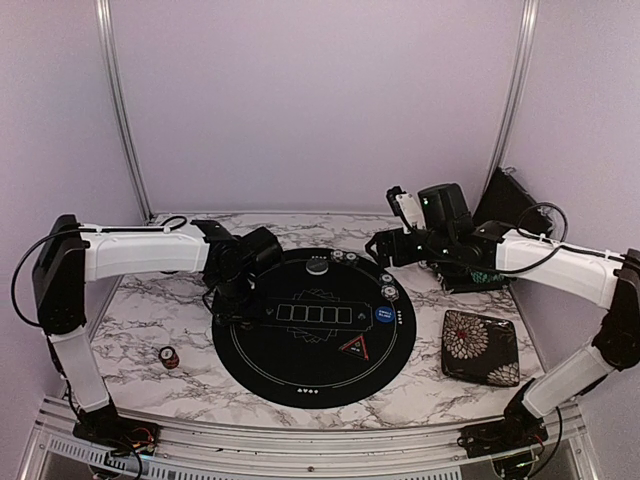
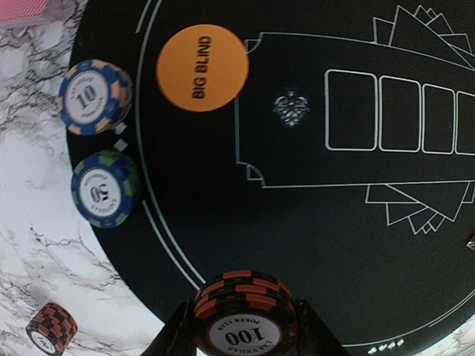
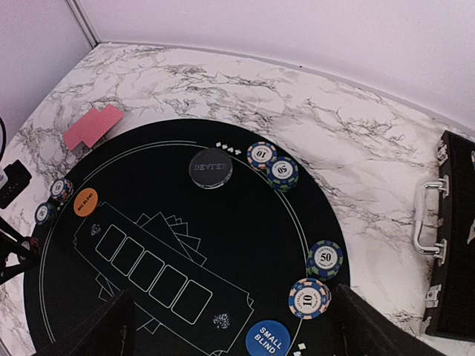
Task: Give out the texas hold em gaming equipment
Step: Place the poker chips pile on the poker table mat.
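Note:
My left gripper (image 2: 245, 334) is shut on a black-and-orange 100 chip stack (image 2: 245, 308), held low over the mat's left rim (image 1: 238, 300). Beside it on that rim sit a 10 stack (image 2: 93, 96), a 50 stack (image 2: 105, 188) and the orange BIG BLIND button (image 2: 202, 69). A second black-and-orange stack (image 1: 170, 356) stands on the marble. My right gripper (image 3: 237, 334) hangs open above the mat's right side, near the blue SMALL BLIND button (image 3: 269, 339) and two chip stacks (image 3: 309, 297). Pink cards (image 3: 93, 126) lie at the far left. A triangle marker (image 1: 357, 347) lies on the mat.
The round black mat (image 1: 300, 370) fills the table's middle, with a grey dealer button (image 3: 211, 167) and two more chip stacks (image 3: 273, 163) at its far rim. A floral case (image 1: 480, 345) lies at the right; an open black case (image 3: 445, 237) stands behind it.

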Robot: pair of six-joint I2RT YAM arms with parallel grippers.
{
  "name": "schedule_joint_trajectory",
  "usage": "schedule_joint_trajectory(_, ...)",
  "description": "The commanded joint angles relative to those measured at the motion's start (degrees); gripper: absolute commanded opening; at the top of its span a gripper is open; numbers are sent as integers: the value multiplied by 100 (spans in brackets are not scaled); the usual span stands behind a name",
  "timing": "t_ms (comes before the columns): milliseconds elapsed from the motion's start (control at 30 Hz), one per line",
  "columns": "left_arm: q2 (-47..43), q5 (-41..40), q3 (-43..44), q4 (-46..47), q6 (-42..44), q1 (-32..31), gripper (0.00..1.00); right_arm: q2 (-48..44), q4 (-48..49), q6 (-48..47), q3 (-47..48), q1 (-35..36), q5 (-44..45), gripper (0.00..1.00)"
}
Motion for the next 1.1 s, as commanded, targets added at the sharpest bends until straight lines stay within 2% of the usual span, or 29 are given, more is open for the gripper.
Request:
schedule_joint_trajectory(0, 513, 71, 601, -89, 165, -168, 41, -292, -141, 115, -106, -114, 115, 87)
schedule_joint_trajectory(433, 1729, 157, 1691, -93, 375, -542, 40, -548, -339, 157, -409, -175, 195, 88)
schedule_joint_trajectory(1067, 2193, 49, 1821, -10, 393, -725, 42, -522, -390, 166, -449, -179, 140, 87)
